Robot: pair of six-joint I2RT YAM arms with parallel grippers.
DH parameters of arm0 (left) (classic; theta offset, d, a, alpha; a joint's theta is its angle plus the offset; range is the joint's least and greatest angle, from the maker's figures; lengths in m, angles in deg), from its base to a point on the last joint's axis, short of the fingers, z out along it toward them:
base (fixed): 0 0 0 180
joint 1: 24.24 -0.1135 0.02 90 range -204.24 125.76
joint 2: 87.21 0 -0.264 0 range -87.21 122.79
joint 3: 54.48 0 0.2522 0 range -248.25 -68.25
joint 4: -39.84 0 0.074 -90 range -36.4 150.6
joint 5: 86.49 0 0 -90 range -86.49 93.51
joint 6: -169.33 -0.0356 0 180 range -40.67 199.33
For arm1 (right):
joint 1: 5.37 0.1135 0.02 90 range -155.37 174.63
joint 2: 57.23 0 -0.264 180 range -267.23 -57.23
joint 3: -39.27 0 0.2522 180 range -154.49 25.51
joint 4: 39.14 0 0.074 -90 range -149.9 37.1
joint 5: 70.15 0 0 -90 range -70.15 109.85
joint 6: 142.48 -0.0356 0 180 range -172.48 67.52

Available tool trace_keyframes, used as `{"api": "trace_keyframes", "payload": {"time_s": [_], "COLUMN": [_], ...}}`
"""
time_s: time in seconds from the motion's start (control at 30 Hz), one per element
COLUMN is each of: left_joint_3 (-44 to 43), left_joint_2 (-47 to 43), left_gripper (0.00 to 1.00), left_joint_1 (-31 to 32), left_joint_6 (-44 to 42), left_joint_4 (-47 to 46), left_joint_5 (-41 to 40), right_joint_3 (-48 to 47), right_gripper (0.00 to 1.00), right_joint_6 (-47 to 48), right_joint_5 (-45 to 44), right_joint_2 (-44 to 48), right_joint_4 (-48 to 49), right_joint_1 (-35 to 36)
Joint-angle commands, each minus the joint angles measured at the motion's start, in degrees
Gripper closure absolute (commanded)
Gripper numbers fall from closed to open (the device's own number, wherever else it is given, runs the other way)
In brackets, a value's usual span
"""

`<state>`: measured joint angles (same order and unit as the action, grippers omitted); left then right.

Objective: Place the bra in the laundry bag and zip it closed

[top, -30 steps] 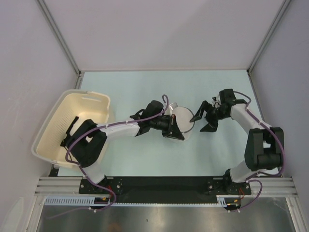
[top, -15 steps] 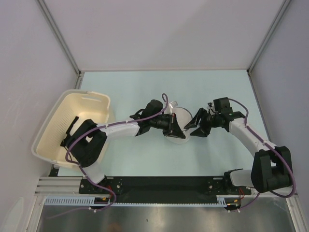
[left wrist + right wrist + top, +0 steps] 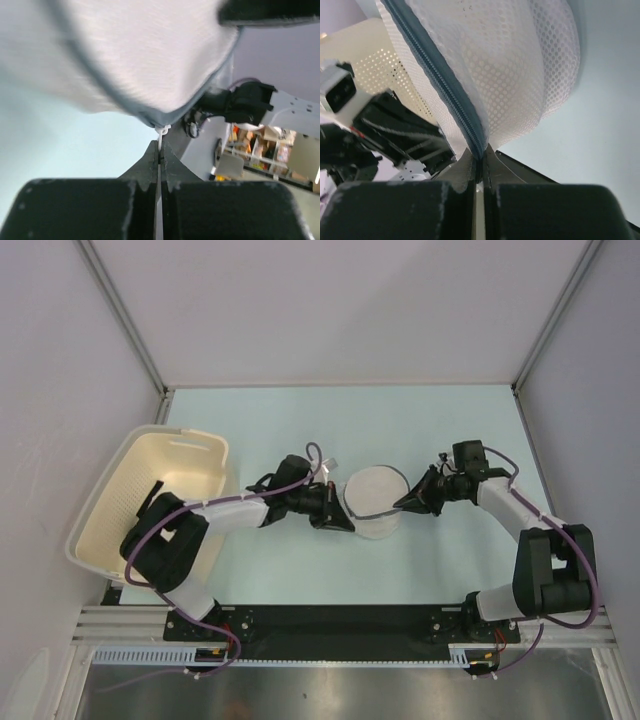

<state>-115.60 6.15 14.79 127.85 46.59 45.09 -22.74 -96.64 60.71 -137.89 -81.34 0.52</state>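
The laundry bag [image 3: 372, 500], a round white mesh pouch, is in the middle of the table between both arms. My left gripper [image 3: 342, 519] is at its left edge, shut on the small white zipper pull [image 3: 161, 131]. In the left wrist view the bag [image 3: 150, 55] is a blur close above the left gripper [image 3: 160, 148]. My right gripper [image 3: 403, 506] is at the bag's right edge. The right wrist view shows the right gripper [image 3: 479, 160] shut on the rim, right on the grey-blue zipper [image 3: 445, 82]. The bra is hidden.
A large cream slotted basket [image 3: 180, 455] stands at the left edge of the table, and my left arm reaches out from beside it. The basket [image 3: 375, 60] also shows behind the bag in the right wrist view. Grey walls enclose the table on three sides.
My right gripper moved left to the bag's right edge and shut on its rim. My left arm drew back to the left with the zipper pull, and more of the bag's round face now shows.
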Motion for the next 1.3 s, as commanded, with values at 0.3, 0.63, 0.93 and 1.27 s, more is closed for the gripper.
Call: {"api": "trace_keyframes", "payload": {"time_s": [0.3, 0.63, 0.93, 1.27], "left_joint_3": [-11.5, -13.4, -13.7, -10.3], "left_joint_2": [-0.3, 5.5, 6.0, 3.4], "left_gripper": [1.00, 1.00, 1.00, 1.00], "left_joint_1": [1.2, 6.9, 6.9, 5.3], "left_joint_6": [-8.2, 3.6, 4.0, -0.7], "left_joint_4": [10.2, -2.7, -3.4, 3.6], "left_joint_5": [0.8, 1.1, 2.5, 0.3], "right_joint_3": [-16.6, -18.1, -4.6, -5.4], "right_gripper": [1.00, 0.27, 0.33, 0.98], "right_joint_6": [8.9, 10.7, -3.0, -0.2], "right_joint_5": [1.2, -4.7, -3.0, -0.9], "right_joint_2": [-12.8, -9.7, 2.9, -1.8], "right_joint_4": [-0.8, -12.8, -1.4, 0.4], "right_joint_1": [0.2, 0.3, 5.9, 2.4]}}
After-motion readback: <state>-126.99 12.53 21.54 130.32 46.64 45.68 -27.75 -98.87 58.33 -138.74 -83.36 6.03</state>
